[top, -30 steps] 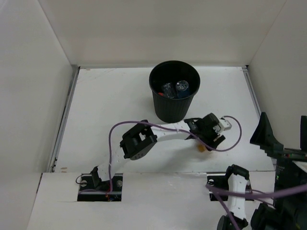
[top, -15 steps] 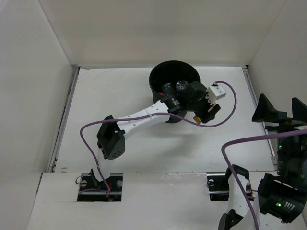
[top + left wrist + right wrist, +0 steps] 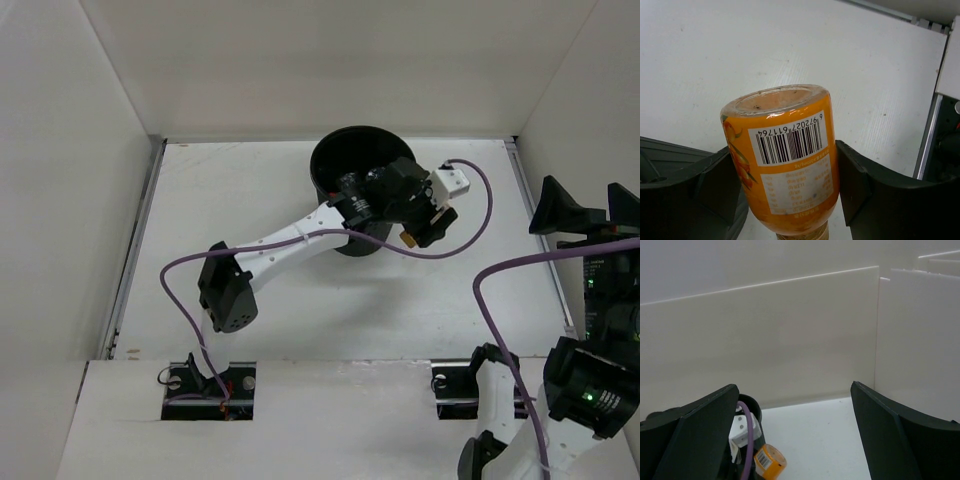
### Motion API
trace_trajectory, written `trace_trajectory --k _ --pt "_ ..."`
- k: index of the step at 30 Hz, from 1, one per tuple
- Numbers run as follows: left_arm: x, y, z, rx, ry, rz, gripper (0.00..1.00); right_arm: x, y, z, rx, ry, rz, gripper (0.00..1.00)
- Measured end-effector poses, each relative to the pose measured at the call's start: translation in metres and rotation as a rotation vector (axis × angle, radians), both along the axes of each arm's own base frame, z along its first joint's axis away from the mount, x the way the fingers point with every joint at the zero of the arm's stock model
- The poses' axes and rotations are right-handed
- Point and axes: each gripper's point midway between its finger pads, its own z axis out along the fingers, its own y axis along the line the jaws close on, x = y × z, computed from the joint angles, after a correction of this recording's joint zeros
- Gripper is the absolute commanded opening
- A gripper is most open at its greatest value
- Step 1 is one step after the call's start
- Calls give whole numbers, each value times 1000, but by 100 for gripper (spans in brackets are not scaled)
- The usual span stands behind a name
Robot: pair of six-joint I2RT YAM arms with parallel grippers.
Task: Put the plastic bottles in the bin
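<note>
The black bin (image 3: 318,160) stands at the back middle of the table. At least one clear bottle (image 3: 349,183) lies inside it, and the left arm partly hides the rest of its contents. My left gripper (image 3: 420,215) is shut on the stubby orange bottle (image 3: 410,238) and holds it raised at the bin's right rim, just outside the opening. In the left wrist view the orange bottle (image 3: 785,160) sits base-outward between both fingers (image 3: 875,195). My right gripper (image 3: 590,215) is open and empty at the far right. Its wrist view shows the orange bottle (image 3: 769,461) and the bin rim (image 3: 752,407).
White walls enclose the table on the left, back and right. A purple cable (image 3: 470,225) loops off the left wrist to the right of the bin. The left arm's elbow (image 3: 225,295) hangs over the table's left middle.
My left gripper carried the orange bottle from the table in front of the bin up to the bin's right rim. My right arm shifted at the far right.
</note>
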Motion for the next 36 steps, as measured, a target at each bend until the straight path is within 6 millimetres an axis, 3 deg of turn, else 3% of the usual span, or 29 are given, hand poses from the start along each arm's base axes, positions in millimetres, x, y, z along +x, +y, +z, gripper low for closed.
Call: trace_trajectory --k 11,15,17,19,23,25,26,29,30,36 --pt "11 -6 95 -172 -119 7 9 33 -14 -21 54 70 16 100" --pt "21 7 124 -213 -177 16 9 35 -15 -22 58 75 17 100" --pt "39 20 136 -226 -218 39 9 34 -15 -21 56 71 17 100" --pt "74 43 144 -232 -264 95 9 34 -15 -21 55 68 18 100" --pt "159 115 147 -207 -328 278 11 34 -15 -21 55 68 16 100" --pt "194 151 144 -190 -348 368 20 34 -14 -21 58 67 17 100" --pt "207 166 141 -180 -354 405 28 33 -14 -21 58 66 17 100" --pt "222 182 130 -156 -355 448 80 32 -12 -20 59 65 24 100" --pt "224 180 127 -150 -359 445 86 32 -12 -20 59 66 27 100" --pt "221 164 121 -149 -367 435 87 33 -9 -21 53 69 44 100"
